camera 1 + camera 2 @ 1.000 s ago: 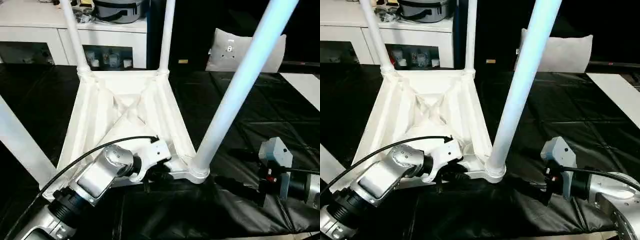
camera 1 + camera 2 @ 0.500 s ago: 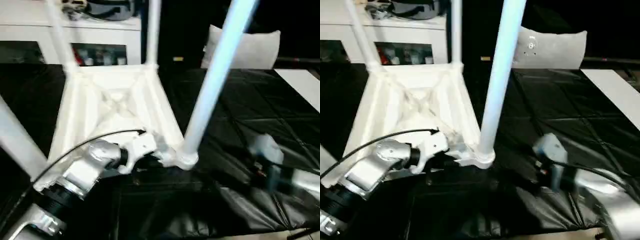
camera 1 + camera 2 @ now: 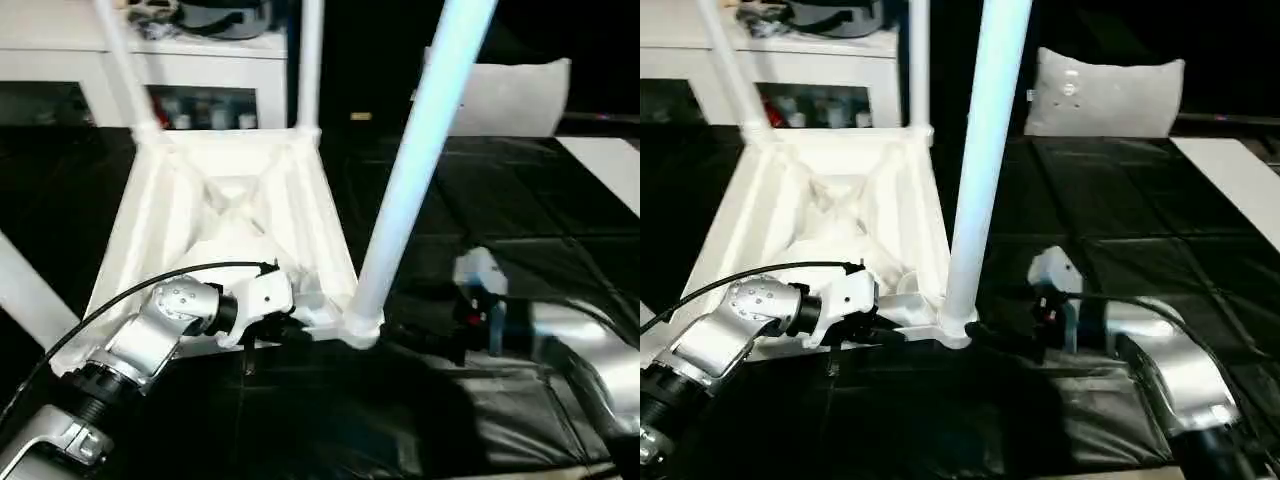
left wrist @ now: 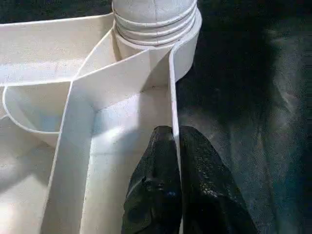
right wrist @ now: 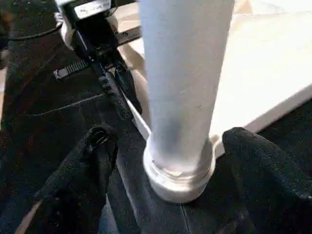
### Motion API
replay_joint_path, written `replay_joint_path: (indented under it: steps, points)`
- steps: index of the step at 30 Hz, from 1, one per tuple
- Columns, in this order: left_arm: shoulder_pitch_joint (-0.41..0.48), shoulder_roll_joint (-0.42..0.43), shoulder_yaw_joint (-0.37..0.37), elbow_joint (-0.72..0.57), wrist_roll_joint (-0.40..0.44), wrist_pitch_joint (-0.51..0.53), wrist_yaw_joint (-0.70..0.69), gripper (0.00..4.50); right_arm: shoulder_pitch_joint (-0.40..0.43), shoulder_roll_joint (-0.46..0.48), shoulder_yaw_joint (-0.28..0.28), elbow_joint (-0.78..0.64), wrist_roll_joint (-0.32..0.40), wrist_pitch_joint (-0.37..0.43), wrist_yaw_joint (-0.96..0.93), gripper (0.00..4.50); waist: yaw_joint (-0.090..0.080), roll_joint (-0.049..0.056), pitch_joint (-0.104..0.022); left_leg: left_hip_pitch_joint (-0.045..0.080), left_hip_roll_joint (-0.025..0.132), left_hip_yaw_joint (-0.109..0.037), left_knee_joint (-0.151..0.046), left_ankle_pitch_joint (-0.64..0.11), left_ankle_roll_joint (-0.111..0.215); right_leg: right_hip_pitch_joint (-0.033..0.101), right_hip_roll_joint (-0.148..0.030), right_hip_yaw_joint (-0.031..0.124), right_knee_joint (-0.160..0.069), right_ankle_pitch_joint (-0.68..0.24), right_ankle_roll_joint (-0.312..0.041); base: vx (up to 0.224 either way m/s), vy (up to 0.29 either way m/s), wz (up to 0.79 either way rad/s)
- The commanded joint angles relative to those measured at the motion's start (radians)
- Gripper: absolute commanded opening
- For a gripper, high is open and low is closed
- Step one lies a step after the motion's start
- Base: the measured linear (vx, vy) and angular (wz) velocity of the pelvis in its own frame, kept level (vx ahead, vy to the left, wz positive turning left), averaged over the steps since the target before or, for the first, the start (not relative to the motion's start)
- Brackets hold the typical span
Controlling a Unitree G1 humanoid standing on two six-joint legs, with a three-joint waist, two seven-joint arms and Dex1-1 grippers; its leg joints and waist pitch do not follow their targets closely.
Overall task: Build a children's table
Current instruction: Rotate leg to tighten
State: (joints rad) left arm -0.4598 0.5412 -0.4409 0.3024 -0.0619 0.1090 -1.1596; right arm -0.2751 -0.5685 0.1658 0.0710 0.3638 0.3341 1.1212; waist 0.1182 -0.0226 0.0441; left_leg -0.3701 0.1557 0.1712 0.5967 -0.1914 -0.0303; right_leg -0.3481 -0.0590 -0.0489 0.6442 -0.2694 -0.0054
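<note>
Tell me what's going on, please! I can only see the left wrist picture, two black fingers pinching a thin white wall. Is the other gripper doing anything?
Observer: Yes. The right gripper has its fingers spread, one on each side of the base of the near leg.
Child: Is it squeezing the leg?
Observer: Not that I can see; there are gaps between the fingers and the leg.
Child: How many legs are in?
Observer: The table top lies upside down on a black cover, and four legs rise from its corners.
Child: What's behind it?
Observer: A white cabinet and a pale grey cushion.
</note>
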Motion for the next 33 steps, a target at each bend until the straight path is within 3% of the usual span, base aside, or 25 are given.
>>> replay_joint_path:
  steps: [1, 10, 17, 20, 24, 28, 31, 33]
  points:
    - [-0.007, -0.007, -0.025, 0.008, 0.007, -0.036, -0.040, 0.00, -0.028, 0.006, 0.013, 0.056, -0.028, -0.041, 0.026, 3.48, 0.002, -0.007, -0.047, 0.014, 0.083, -0.027, -0.069, -0.111, 0.062, 0.022, -0.108, 0.053, -0.078, 0.025, -0.258, 0.000, 0.000, 0.00]
    - [-0.021, -0.014, -0.024, 0.039, 0.025, -0.055, -0.058, 0.00, -0.122, 0.063, 0.058, 0.229, -0.070, -0.120, 0.070, 2.90, 0.009, -0.008, -0.048, 0.015, 0.084, -0.026, -0.070, -0.118, 0.056, 0.023, -0.109, 0.051, -0.077, 0.020, -0.267, 0.000, 0.000, 0.00]
    - [-0.017, -0.017, -0.019, 0.047, 0.024, -0.065, -0.069, 0.00, -0.154, 0.107, 0.053, 0.305, -0.079, -0.166, 0.084, 2.20, 0.012, -0.004, -0.049, 0.016, 0.085, -0.027, -0.071, -0.119, 0.053, 0.023, -0.108, 0.051, -0.074, 0.041, -0.269, 0.000, 0.000, 0.00]
    - [-0.019, -0.021, -0.016, 0.050, 0.024, -0.064, -0.072, 0.00, -0.160, 0.117, 0.051, 0.321, -0.073, -0.175, 0.098, 2.00, 0.012, -0.004, -0.048, 0.016, 0.086, -0.027, -0.073, -0.137, 0.046, 0.023, -0.108, 0.051, -0.077, 0.005, -0.264, 0.000, 0.000, 0.00]
    - [-0.020, -0.030, -0.010, 0.053, 0.024, -0.053, -0.064, 0.00, -0.152, 0.118, 0.048, 0.317, -0.058, -0.166, 0.127, 1.95, 0.012, -0.003, -0.048, 0.018, 0.088, -0.028, -0.075, -0.141, 0.042, 0.022, -0.107, 0.052, -0.077, 0.007, -0.265, 0.000, 0.000, 0.00]
    - [-0.016, -0.056, 0.010, 0.032, 0.014, 0.031, -0.009, 0.00, -0.111, 0.110, 0.039, 0.263, -0.036, -0.118, 0.120, 1.91, 0.019, 0.000, -0.047, 0.017, 0.087, -0.027, -0.074, -0.136, 0.048, 0.022, -0.108, 0.053, -0.078, 0.017, -0.264, 0.000, 0.000, 0.00]
    - [-0.011, -0.085, 0.026, 0.003, 0.009, 0.106, 0.046, 0.00, -0.068, 0.102, 0.053, 0.199, -0.059, -0.084, 0.074, 1.91, 0.026, -0.001, -0.048, 0.020, 0.090, -0.028, -0.076, -0.132, 0.045, 0.022, -0.108, 0.053, -0.077, 0.025, -0.261, 0.000, 0.000, 0.00]
    - [-0.011, -0.159, 0.059, -0.015, 0.005, 0.196, 0.164, 0.00, -0.024, 0.140, 0.053, 0.134, -0.112, -0.022, -0.082, 1.91, 0.026, -0.005, -0.044, 0.021, 0.091, -0.028, -0.079, -0.129, 0.039, 0.019, -0.106, 0.055, -0.077, 0.018, -0.251, 0.000, 0.000, 0.00]
